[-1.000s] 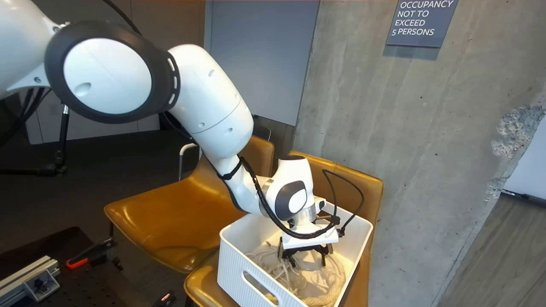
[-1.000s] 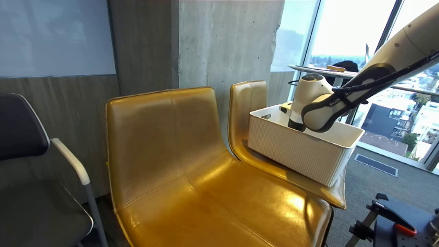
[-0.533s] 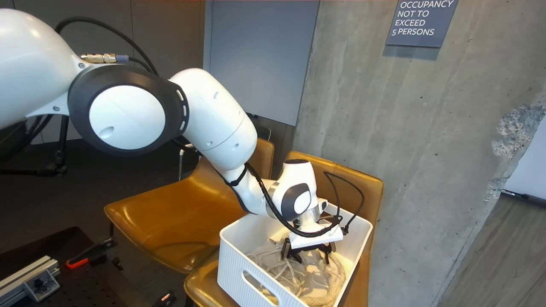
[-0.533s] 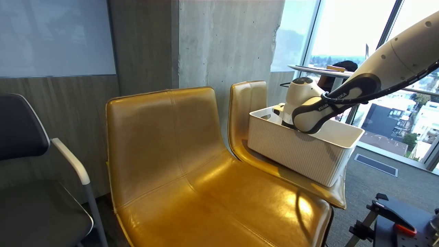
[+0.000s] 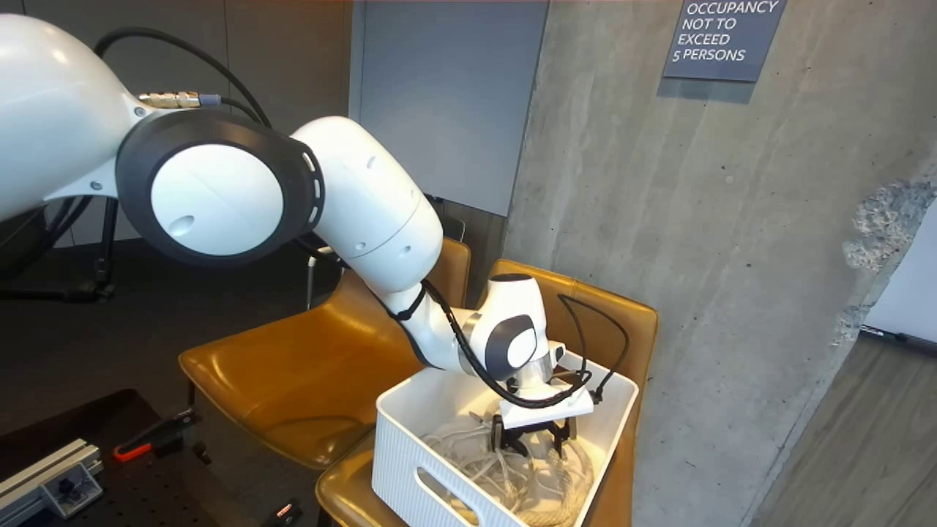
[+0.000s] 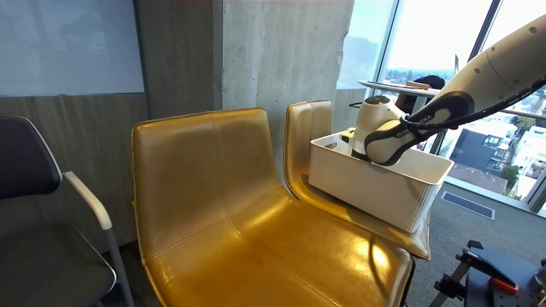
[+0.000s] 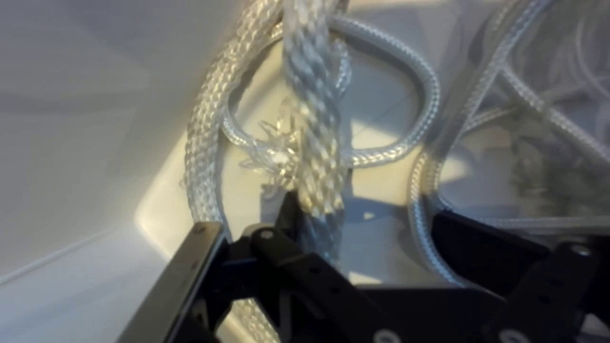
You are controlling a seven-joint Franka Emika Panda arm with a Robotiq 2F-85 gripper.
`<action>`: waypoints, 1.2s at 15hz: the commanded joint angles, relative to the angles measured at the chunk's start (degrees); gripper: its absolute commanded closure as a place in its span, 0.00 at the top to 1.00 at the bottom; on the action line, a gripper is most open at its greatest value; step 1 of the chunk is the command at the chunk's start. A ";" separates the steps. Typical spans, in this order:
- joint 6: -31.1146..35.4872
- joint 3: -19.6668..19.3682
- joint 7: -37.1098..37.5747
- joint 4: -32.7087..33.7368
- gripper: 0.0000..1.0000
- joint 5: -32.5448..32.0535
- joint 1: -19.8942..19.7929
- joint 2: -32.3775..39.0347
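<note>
On a tan chair (image 6: 307, 140), a white bin (image 6: 371, 192) holds pale ropes (image 7: 314, 119), the pincer (image 7: 366, 214) within, jaws apart.

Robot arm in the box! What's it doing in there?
The robot arm has its jaws low inside a white box that sits on a tan chair. In the box are pale ropes: a thick rope, with thin cords looped around it. The jaws stand open, and the thick rope runs between them, closer to one side than the other. They aren't squeezed shut on it, so nothing is held at this moment.
</note>
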 commanded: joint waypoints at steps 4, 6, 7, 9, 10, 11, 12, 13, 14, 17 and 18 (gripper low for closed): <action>2.74 -1.38 1.88 -9.23 0.16 -0.24 0.72 -5.00; 3.29 -1.82 2.69 -12.00 0.01 -0.42 0.97 -7.39; 3.39 -1.97 3.24 -13.59 0.00 -0.46 1.16 -8.76; 3.43 -2.27 4.59 -16.65 0.00 -0.73 1.79 -11.22; 3.41 -2.46 5.31 -18.06 0.00 -0.96 2.16 -12.35; 2.46 -2.91 6.30 -19.93 0.00 -1.30 3.05 -14.71; 1.61 -3.53 7.60 -21.31 0.00 -1.81 4.01 -16.43; 0.54 -4.09 9.08 -23.93 0.00 -2.49 5.46 -19.91; -0.26 -4.49 10.05 -25.45 0.00 -3.12 6.55 -22.29; -2.80 -4.82 13.08 -28.07 0.00 -5.72 9.59 -29.13; -3.89 -4.71 13.99 -28.62 0.00 -6.71 10.56 -31.50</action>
